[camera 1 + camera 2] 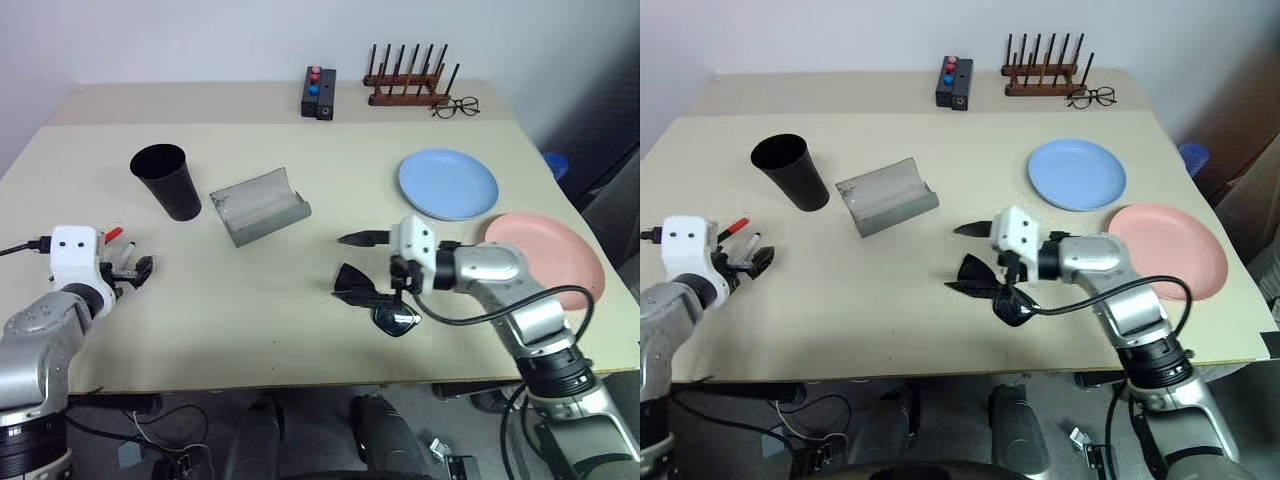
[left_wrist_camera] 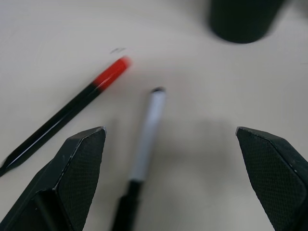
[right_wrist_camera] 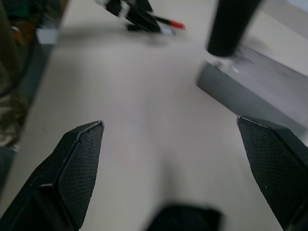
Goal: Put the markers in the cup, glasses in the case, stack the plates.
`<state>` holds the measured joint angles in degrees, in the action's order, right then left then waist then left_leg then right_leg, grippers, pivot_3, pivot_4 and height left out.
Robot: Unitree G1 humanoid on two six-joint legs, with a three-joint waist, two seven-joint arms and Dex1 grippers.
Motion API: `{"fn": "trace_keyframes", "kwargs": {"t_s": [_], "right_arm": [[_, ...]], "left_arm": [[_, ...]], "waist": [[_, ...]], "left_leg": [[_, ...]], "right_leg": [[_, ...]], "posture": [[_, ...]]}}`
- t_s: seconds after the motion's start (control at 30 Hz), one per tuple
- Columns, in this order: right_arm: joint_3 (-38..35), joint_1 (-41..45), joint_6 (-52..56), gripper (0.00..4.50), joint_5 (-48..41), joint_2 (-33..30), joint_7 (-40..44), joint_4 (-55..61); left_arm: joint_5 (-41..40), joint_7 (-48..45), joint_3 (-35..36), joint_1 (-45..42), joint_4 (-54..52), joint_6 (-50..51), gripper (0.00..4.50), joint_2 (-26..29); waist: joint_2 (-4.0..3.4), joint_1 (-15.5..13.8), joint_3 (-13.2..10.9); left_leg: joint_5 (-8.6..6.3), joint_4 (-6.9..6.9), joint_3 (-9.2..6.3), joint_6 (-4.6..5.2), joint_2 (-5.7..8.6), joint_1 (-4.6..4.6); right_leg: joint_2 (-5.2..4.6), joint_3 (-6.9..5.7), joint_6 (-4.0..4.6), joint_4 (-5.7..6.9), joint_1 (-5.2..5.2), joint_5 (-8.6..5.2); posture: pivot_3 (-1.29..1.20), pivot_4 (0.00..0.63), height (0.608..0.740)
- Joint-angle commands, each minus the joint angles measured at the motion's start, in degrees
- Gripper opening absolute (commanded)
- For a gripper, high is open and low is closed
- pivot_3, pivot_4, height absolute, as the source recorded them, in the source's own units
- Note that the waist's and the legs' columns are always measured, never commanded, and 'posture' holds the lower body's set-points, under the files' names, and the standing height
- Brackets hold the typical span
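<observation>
My left gripper (image 2: 171, 144), jaws wide and empty, hovers over the markers (image 2: 144, 139) near the cup (image 1: 168, 180); my right gripper (image 1: 985, 255), equally spread, holds nothing above the glasses (image 1: 995, 290).

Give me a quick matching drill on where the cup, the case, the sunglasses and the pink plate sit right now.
Things:
1. cup
2. case
3. sunglasses
4. pink plate

Places or states:
A. lying under the right gripper
B. at the table's right edge, apart from the blue plate
C. standing upright, beyond the markers
D. lying open between the cup and the blue plate

Pairs: 1-C, 2-D, 3-A, 4-B
</observation>
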<state>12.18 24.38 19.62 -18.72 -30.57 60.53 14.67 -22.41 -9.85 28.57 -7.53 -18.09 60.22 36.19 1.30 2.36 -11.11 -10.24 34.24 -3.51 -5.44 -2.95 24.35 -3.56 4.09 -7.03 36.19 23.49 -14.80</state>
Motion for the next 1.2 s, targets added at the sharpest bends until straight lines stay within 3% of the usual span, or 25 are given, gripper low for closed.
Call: {"fn": "trace_keyframes", "kwargs": {"t_s": [0.03,0.23,0.47,0.57,0.8,0.97,1.2], "right_arm": [[1.9,-1.4,-0.1,4.5,0.7,1.0,-1.6,2.7],[2.2,-3.8,1.5,4.5,-0.3,1.4,-4.2,5.2],[2.2,-5.3,2.8,4.5,-0.4,1.7,-6.6,7.2],[2.3,-5.2,2.7,4.5,-0.2,1.8,-7.0,7.0],[2.9,-4.7,2.4,4.5,0.1,2.1,-7.5,6.5],[2.9,-4.3,2.1,4.5,0.3,2.2,-7.3,6.1],[2.3,-3.1,1.4,4.5,0.4,2.6,-7.4,5.2]], "left_arm": [[-1.3,2.2,3.5,-3.7,-3.3,12.2,4.45,1.3],[-1.2,0.8,2.2,-8.1,-0.9,27.9,4.45,3.9],[-0.4,-2.1,0.9,-8.7,2.5,29.4,4.45,5.7],[0.1,-2.9,0.5,-8.9,3.5,28.6,3.66,6.1],[1.3,-3.4,-0.4,-8.6,3.9,25.4,0.26,6.1],[2.7,-1.9,2.6,-8.2,3.5,20.9,0.26,3.3],[9.0,8.4,9.8,-12.9,1.6,-14.5,0.26,-5.2]], "waist": [[0.06,-0.1,0.0],[0.09,0.2,0.0],[0.09,0.2,0.0],[0.09,0.2,0.0],[0.09,0.2,0.0],[0.09,0.1,0.0],[0.34,-0.2,0.1]], "left_leg": [[0.0,0.0,-0.02,0.0,0.0,0.0],[0.0,-0.01,-0.05,0.0,-0.01,-0.03],[0.0,-0.02,-0.05,0.0,-0.01,-0.04],[0.0,-0.02,-0.04,0.0,-0.01,-0.04],[0.0,-0.04,-0.04,0.0,-0.01,-0.07],[0.0,-0.04,-0.04,0.0,-0.01,-0.07],[0.01,-0.02,-0.04,-0.02,-0.01,-0.04]], "right_leg": [[0.0,-0.01,0.0,0.0,0.0,0.0],[0.03,-0.02,-0.01,0.03,0.02,0.0],[0.02,-0.02,0.01,0.02,0.02,0.0],[0.01,-0.02,0.01,0.02,0.02,0.0],[0.01,-0.02,0.01,0.02,0.01,0.0],[0.01,-0.02,0.01,0.02,0.01,0.0],[0.0,-0.03,0.02,0.0,-0.03,0.02]], "posture": [[0.0,0.15,0.738],[0.0,0.15,0.738],[0.0,0.15,0.738],[0.0,0.15,0.738],[0.0,0.15,0.738],[0.0,0.15,0.738],[0.0,0.15,0.738]]}}
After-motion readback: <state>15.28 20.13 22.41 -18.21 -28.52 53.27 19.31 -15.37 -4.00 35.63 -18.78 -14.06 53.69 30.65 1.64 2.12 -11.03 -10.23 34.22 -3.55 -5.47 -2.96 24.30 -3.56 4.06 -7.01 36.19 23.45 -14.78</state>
